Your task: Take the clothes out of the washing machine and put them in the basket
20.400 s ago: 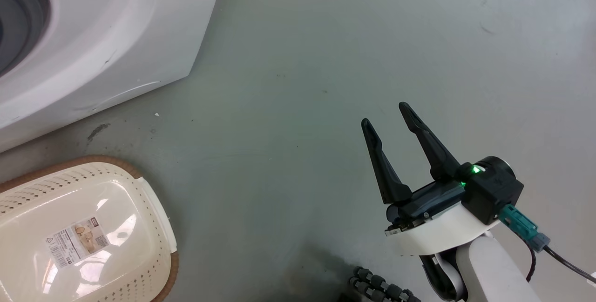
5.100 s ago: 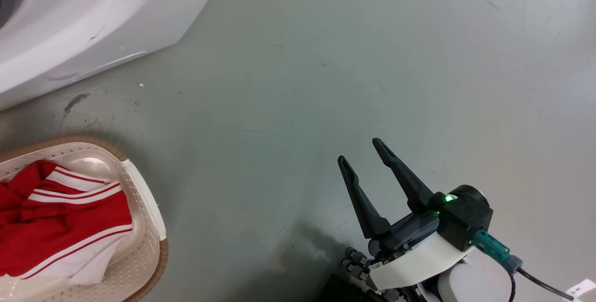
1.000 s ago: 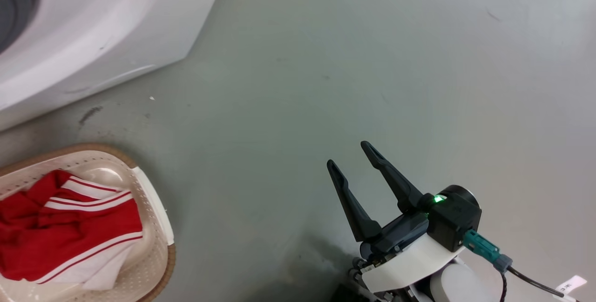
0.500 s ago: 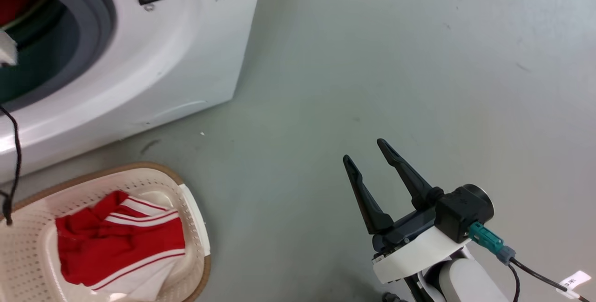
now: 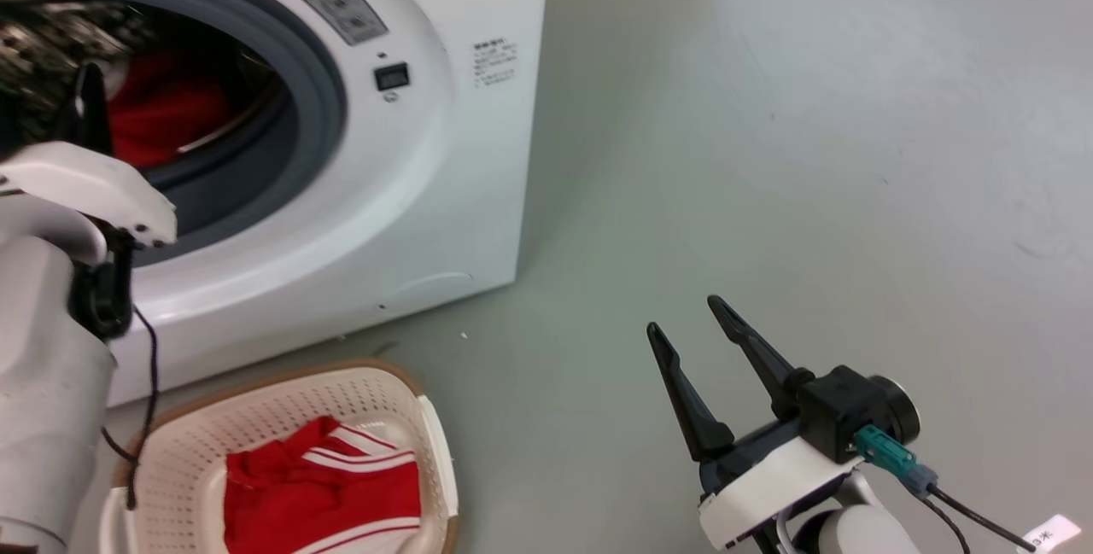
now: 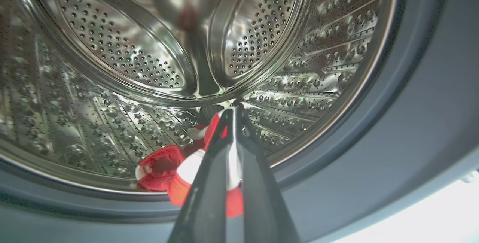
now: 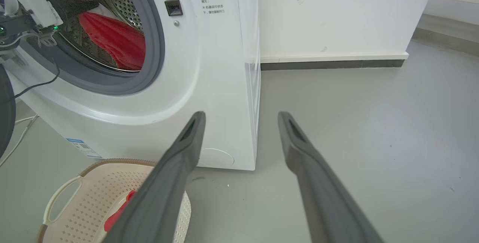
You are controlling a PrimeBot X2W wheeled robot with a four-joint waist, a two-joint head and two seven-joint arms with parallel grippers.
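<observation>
The washing machine [image 5: 444, 153] stands at the upper left with its porthole uncovered. Red clothes [image 5: 162, 114] hang in its steel drum [image 6: 112, 48], and the left wrist view shows them as a red and white bundle hanging from my left gripper. My left gripper [image 6: 232, 110] is shut at the porthole's mouth, pointing into the drum, with the bundle held between its fingertips. The head view shows it in front of the opening [image 5: 85, 102]. The cream basket [image 5: 179, 469] sits on the floor below the machine, holding a red striped garment [image 5: 324, 494]. My right gripper [image 5: 683, 315] hangs open over bare floor.
Grey floor [image 5: 768, 153] stretches right of the machine. A white wall with a dark skirting [image 7: 329, 64] runs behind it. A black cable [image 5: 149, 383] hangs from my left forearm over the basket's rim. The grey door gasket [image 5: 316, 102] rings the porthole.
The head camera has swung up and left, bringing the porthole and my left arm into view. My left gripper now reaches into the porthole. The right gripper stays open.
</observation>
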